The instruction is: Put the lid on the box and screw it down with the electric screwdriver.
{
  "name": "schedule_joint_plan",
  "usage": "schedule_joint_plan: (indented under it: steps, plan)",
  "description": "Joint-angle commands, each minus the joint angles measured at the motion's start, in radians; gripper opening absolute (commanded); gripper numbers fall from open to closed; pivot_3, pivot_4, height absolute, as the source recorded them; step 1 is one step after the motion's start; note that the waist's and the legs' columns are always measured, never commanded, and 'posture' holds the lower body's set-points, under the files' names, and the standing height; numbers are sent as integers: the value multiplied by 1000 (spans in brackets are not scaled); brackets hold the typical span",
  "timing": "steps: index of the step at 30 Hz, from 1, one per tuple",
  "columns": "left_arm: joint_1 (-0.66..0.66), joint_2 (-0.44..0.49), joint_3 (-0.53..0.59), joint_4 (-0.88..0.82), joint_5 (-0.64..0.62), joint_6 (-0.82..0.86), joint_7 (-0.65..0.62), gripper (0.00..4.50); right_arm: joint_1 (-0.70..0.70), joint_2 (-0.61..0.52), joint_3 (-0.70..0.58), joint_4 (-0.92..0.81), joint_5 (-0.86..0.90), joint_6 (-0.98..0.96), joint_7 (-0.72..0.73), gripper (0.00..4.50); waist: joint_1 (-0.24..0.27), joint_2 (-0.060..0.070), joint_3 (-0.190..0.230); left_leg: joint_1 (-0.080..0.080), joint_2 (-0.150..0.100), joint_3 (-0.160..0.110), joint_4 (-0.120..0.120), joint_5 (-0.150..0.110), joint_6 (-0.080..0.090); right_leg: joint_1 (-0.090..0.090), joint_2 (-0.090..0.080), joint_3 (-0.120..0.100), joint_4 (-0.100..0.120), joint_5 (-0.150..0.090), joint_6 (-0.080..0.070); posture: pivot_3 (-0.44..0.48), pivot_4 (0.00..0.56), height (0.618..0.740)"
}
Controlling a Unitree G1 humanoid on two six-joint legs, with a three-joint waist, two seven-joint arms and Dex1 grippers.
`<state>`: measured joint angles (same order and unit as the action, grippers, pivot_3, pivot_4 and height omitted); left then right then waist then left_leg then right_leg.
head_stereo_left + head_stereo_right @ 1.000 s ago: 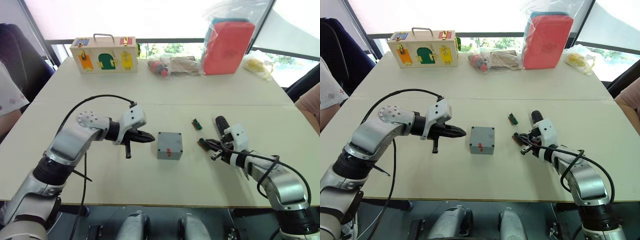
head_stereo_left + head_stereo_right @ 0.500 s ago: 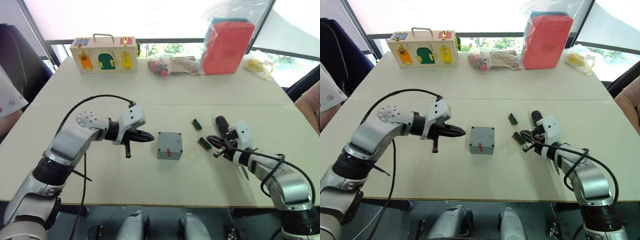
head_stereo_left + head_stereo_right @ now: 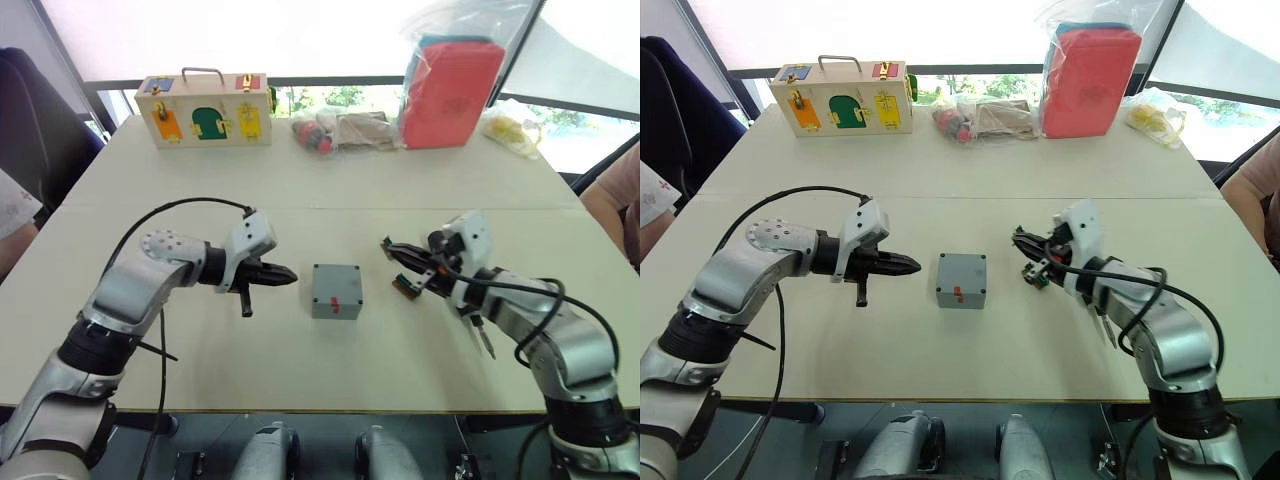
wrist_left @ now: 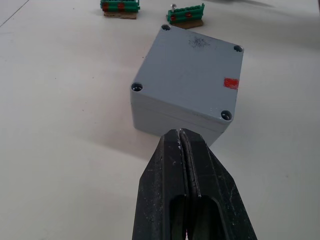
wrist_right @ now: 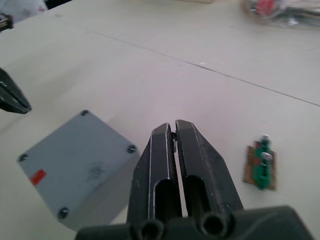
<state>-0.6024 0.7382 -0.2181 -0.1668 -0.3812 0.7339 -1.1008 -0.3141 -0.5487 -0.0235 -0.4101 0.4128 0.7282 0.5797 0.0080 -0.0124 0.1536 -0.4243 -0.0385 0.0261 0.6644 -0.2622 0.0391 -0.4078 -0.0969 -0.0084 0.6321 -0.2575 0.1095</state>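
Right wrist view: right hand pinched closed, tiny held object unclear, beside lidded box.

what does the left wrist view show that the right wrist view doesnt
Left wrist view: the left pincer, shut, pointing at a side wall of the box, with two green terminal blocks beyond it.

Right wrist view: the right pincer, shut, above the table, one green block beside it, the left pincer's tip beyond the box, and bagged items far off.

Both: the grey box with the lid sitting on it, and a red mark on top.
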Motion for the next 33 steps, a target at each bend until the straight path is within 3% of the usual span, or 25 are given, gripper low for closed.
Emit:
schedule_joint_plan:
  steps: [1, 14, 33]
  plan:
    - [9, 17, 37, -57, -12, 14, 17, 0, -41, 20, 44, 28, -16, -40, 15, 59, 5, 0, 0, 0, 0, 0, 0, 0, 0, 0, 0, 0, 0, 0, 0, 0, 150, 740]
    - [30, 18, 50, -97, -29, 49, 61, 0, -55, 38, 109, 95, -58, -95, 39, 59, 3, 0, 0, 0, -1, 0, 0, 0, 0, 0, 0, 0, 0, 0, 0, 0, 150, 740]
    - [20, 8, 39, -85, -29, 46, 82, 0, -29, 33, 91, 68, -49, -85, 41, 59, 2, 0, 0, 0, 0, 0, 0, 0, 0, 0, 0, 0, 0, 0, 0, 0, 150, 740]
